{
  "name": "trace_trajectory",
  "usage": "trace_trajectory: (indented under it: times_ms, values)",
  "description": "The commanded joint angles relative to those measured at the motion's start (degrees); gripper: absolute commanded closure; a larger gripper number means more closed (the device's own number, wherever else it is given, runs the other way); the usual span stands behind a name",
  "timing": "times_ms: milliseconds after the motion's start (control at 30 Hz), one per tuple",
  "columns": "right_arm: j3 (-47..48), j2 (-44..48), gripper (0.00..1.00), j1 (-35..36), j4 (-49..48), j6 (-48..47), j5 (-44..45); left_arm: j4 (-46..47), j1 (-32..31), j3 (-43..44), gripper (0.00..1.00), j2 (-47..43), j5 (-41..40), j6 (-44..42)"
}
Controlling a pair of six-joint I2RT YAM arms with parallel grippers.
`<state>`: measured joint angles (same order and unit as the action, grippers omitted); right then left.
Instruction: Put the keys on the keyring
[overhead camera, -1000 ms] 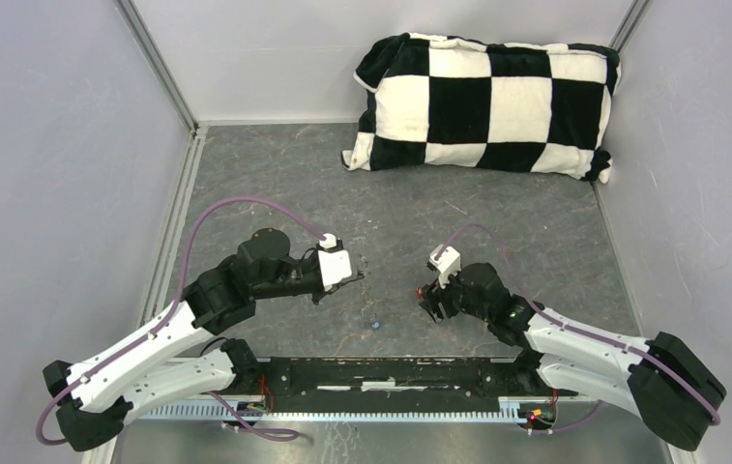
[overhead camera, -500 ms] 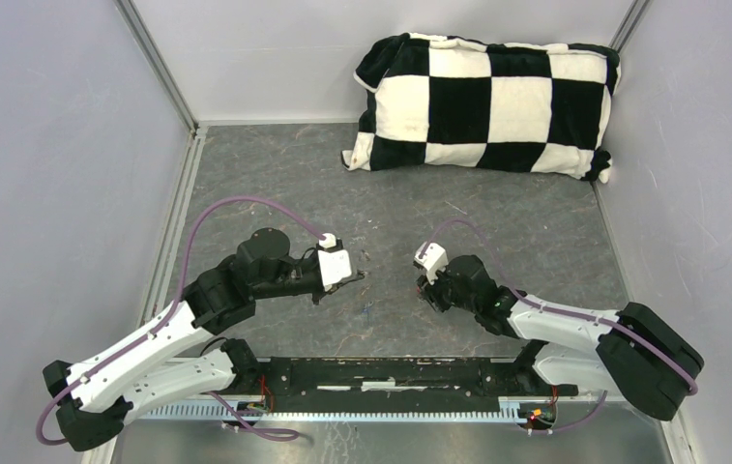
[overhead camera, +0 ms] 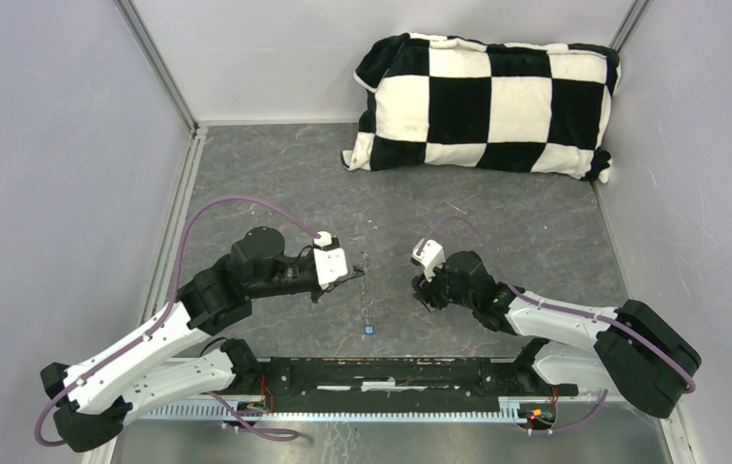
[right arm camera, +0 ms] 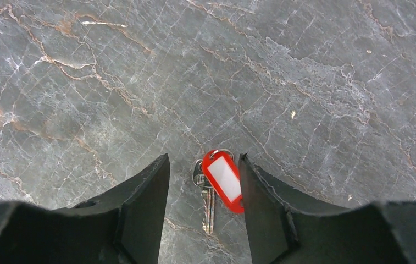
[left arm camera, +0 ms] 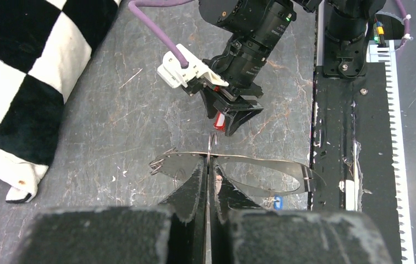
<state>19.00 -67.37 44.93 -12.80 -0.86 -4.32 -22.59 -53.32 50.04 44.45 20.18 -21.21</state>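
**Status: keyring clamped at left, red key between open fingers at right**

The left gripper (left arm camera: 208, 163) is clenched on the keyring (left arm camera: 170, 162). Its two fingers are pressed together on the thin edge of the band. The grey loop extends to both sides of the fingertips and sags on the side toward the arm bases.

The blue key (overhead camera: 369, 330) hangs from the loop between the two grippers, nearer the arm bases than either fingertip pair. In the left wrist view it shows just beside the sagging part of the loop.

The right gripper (right arm camera: 204, 159) is closing. Its fingers stand apart, pointing down at the table, with the red key (right arm camera: 225, 179) lying between them. The red head sits close against one finger and clear of the other. The metal blade (right arm camera: 208, 208) points back toward the wrist.

A black-and-white checkered pillow (overhead camera: 483, 101) lies well beyond the right gripper, at the rear wall.
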Motion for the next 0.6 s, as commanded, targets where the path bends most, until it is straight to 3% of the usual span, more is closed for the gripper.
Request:
trace_trajectory:
  times_ms: [0,267,467,567]
  values:
    - [0.03,-0.71,0.47,-0.38,-1.53,0.78,0.10,3.20,0.32,2.95,0.98,-0.85,2.04,0.23]
    - [0.83,-4.32,0.68,-1.58,-1.27,0.58,-1.49,2.12,0.32,4.24,0.98,-1.19,2.31,-0.73]
    - [2.38,-2.70,0.94,-2.13,-2.97,0.75,-6.32,1.91,0.32,5.21,0.98,-0.94,2.61,-1.45]
    - [3.22,-1.27,1.00,-2.30,-4.33,0.78,-9.62,2.10,0.32,5.33,0.98,-0.83,2.78,-1.51]
